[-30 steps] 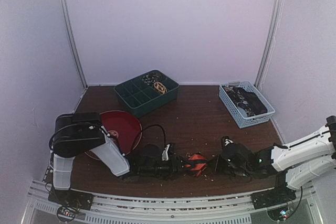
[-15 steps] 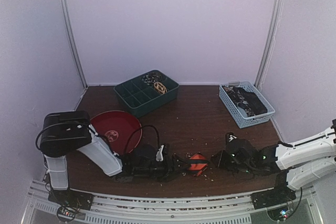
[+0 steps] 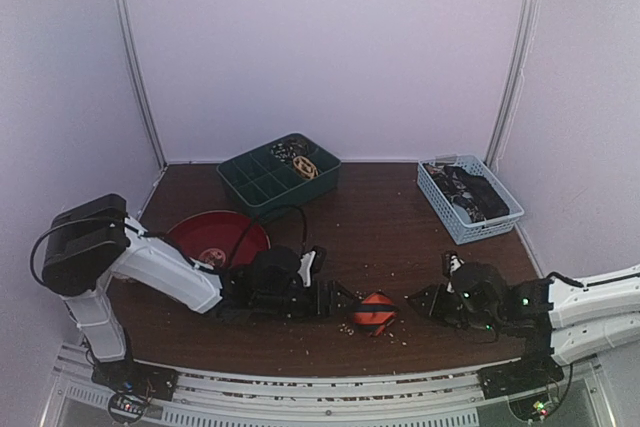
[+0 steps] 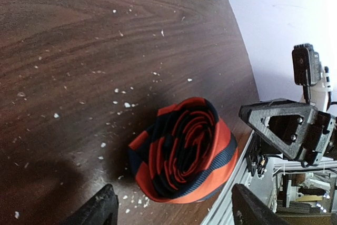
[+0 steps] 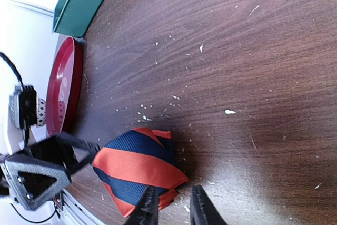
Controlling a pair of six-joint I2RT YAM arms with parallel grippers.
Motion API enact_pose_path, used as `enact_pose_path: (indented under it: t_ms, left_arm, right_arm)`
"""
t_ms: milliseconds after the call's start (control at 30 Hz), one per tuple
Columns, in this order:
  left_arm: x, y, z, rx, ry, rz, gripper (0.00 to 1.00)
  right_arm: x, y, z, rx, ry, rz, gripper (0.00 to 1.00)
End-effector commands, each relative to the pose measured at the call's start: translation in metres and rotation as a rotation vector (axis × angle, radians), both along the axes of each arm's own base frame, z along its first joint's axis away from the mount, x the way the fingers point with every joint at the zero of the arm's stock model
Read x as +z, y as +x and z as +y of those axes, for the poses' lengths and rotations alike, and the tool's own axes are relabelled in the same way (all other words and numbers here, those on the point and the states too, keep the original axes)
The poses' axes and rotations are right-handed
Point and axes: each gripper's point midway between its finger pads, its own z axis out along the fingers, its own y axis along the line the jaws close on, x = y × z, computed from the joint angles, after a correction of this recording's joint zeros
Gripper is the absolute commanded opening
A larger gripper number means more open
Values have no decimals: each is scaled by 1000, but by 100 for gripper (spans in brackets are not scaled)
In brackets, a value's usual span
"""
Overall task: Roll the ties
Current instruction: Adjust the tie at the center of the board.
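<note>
The striped orange-red and dark tie (image 4: 181,156) lies rolled into a tight coil on the dark wooden table (image 3: 380,237). It sits close to the near edge, and we see it between the two grippers. Its layers spiral inward, and one open end of the coil faces the left wrist camera.

The left gripper (image 4: 172,204) has its jaws spread wide. Its two black fingers (image 4: 100,209) stand on either side of the coil's near end, with clear table between each finger and the fabric. We see it gripping nothing.

The right gripper (image 5: 171,204) comes in low from the opposite side. Its jaws are parted only by a narrow gap, and we see nothing clamped between them. Its tips are just beside the lower edge of the coil, and we cannot tell whether one tip brushes the fabric.

Pale crumbs (image 4: 124,104) are scattered over the wood around the tie. Behind the left arm rests a red plate (image 3: 215,237). Farther back stands a green compartment tray (image 3: 262,185) holding a few small coils in its far cells. At the right rear sits a light blue basket (image 3: 447,219) with dark items in it.
</note>
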Motion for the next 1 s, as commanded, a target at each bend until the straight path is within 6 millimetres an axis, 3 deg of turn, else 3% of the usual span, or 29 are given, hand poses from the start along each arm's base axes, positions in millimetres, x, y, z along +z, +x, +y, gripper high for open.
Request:
enact_pose_path:
  t_ms: [0,367,600,767,867,967]
  left_arm:
    - [5,4,2,-132,18,-81,77]
    - [-4,14,1,-262,54,-42,78]
    - [-13,15,-9,-318,86,-60,66]
    - [-7,34,-9,-280,156,-167,63]
    - [-9,56,-3,-184,250,-203,32]
    - [-18,72,7,-109,357,-220,12]
  right_arm:
    - [-19,-10,-10,-2,-51,60,18]
    - [-32,-17,22,71,-67,93,15]
    - [-40,-15,33,87,-77,110,14]
    - [-42,-16,37,89,-92,114,13]
    - [-45,-15,34,73,-124,117,13]
    - [-47,-16,33,71,-143,116,12]
